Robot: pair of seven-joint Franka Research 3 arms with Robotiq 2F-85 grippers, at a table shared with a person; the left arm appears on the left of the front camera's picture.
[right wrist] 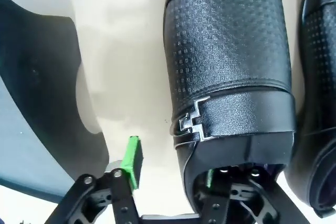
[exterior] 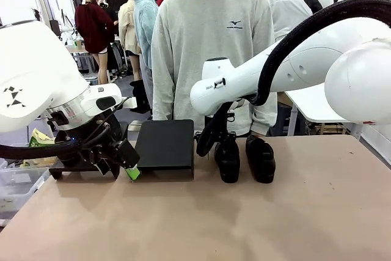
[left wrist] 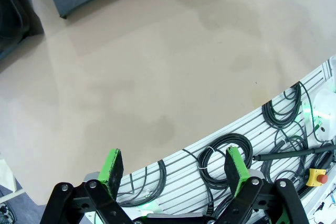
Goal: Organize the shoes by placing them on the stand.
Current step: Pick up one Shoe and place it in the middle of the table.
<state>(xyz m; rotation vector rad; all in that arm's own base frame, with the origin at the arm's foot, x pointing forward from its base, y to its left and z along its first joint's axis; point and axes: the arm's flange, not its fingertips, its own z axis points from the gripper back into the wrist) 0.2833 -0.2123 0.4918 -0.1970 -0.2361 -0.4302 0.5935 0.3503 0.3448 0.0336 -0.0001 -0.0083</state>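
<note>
Right gripper: fingers are straddling the collar wall of the textured black round-toed shoe, with the outer green pad standing clear at 9 o'clock. Squeezing squarely before lifting is looking advisable. The left gripper is hanging spread.

Two black shoes, one black stand, one left gripper, one right gripper, one person

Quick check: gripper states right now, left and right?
Left gripper: open, holding nothing.
Right gripper: open, one finger inside a shoe, the other outside with a gap; not yet gripping.
</note>
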